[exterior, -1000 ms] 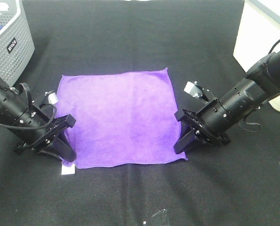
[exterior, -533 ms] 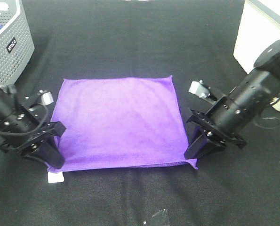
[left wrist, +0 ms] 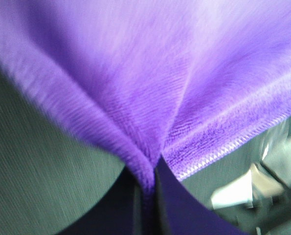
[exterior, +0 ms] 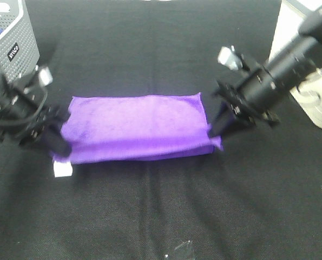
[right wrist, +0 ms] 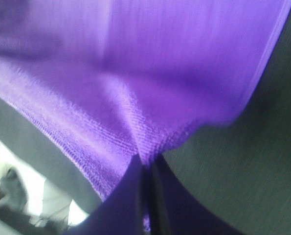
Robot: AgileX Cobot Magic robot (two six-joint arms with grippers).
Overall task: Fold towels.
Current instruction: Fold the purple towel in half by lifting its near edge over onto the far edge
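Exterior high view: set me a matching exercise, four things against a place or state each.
Things:
1. purple towel
2. grey basket
3. white tag
4. right gripper

Places or states:
A. at the far left, apart from the towel
B. jaws shut on the towel's near right corner
C. at the towel's near left corner
D. near edge raised, held at both corners

Pairs: 1-D, 2-A, 3-C, 4-B
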